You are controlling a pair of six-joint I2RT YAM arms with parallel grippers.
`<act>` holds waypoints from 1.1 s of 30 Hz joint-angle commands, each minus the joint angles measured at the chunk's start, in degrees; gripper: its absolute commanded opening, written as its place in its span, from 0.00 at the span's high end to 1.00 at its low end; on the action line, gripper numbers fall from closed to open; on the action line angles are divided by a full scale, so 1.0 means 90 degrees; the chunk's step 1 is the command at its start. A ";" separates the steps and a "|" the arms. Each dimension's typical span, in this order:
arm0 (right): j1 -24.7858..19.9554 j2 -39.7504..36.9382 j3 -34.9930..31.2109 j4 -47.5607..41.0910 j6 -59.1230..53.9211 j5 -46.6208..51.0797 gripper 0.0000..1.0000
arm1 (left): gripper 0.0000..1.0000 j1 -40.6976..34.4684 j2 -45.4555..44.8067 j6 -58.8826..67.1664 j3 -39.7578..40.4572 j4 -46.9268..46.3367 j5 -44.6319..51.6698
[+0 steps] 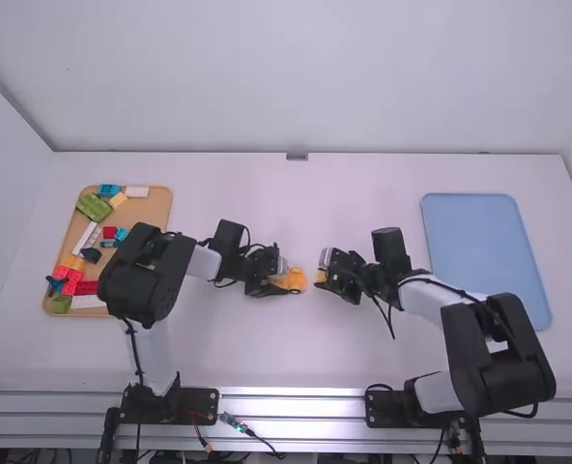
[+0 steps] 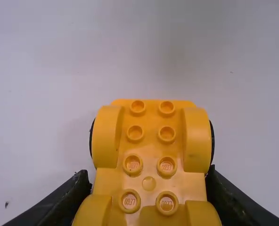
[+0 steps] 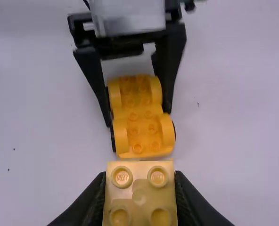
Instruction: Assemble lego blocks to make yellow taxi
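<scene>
In the high view my left gripper (image 1: 274, 282) is near the table's middle, shut on the orange-yellow car base (image 1: 294, 279). The left wrist view has the left gripper (image 2: 149, 186) with a finger on each side of the studded base (image 2: 149, 160), whose wheels sit at its sides. To the right, my right gripper (image 1: 327, 276) holds a light yellow block (image 1: 320, 276). In the right wrist view the right gripper (image 3: 140, 193) is shut on this block (image 3: 140, 186), studs facing the camera; beyond it lies the car base (image 3: 140, 123), held apart from it.
A wooden tray (image 1: 157, 208) with several coloured blocks stands at the left, partly behind the left arm. A blue tray (image 1: 479, 237) lies at the right, near the right arm's links.
</scene>
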 commanded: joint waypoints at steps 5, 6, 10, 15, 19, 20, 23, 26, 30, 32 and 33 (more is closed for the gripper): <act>0.0318 -0.0066 0.0121 0.0049 -0.0109 -0.0024 0.88 | 0.58 -0.0204 0.0061 -0.0066 -0.0260 0.0435 -0.0219; 0.0294 0.0015 0.0121 0.0153 -0.0087 -0.0041 0.89 | 0.58 -0.0202 0.0061 -0.0066 -0.0306 0.0520 -0.0192; 0.0287 0.0420 0.0124 0.0605 0.0180 -0.0046 0.89 | 0.56 -0.0202 0.0061 -0.0063 -0.0367 0.0573 -0.0194; 0.0325 0.0896 0.0350 0.0724 0.0238 -0.0172 0.89 | 0.50 -0.0202 0.0061 -0.0063 -0.0364 0.0515 -0.0197; 0.0440 0.1251 0.0753 0.0265 0.0036 -0.0168 0.93 | 0.48 -0.0202 0.0061 -0.0066 -0.0350 0.0508 -0.0194; 0.0461 0.1358 0.0872 0.0114 -0.0034 -0.0165 0.95 | 0.48 -0.0202 0.0061 -0.0063 -0.0350 0.0510 -0.0194; 0.0529 0.1668 0.1209 -0.0211 -0.0119 -0.0165 0.98 | 0.48 -0.0204 0.0061 -0.0068 -0.0352 0.0505 -0.0197; 0.0576 0.1853 0.1428 -0.0488 -0.0279 -0.0189 0.98 | 0.48 -0.0202 0.0061 -0.0066 -0.0352 0.0508 -0.0197; 0.0731 0.1921 0.1435 -0.0549 -0.0503 -0.0155 1.00 | 0.49 -0.0202 0.0061 -0.0066 -0.0352 0.0532 -0.0197; 0.0787 0.1989 0.1435 -0.0510 -0.0505 -0.0056 1.00 | 0.49 -0.0202 0.0061 -0.0068 -0.0352 0.0534 -0.0197; 0.0816 0.2028 0.1435 -0.0515 -0.0505 -0.0007 1.00 | 0.49 -0.0202 0.0061 -0.0066 -0.0352 0.0532 -0.0197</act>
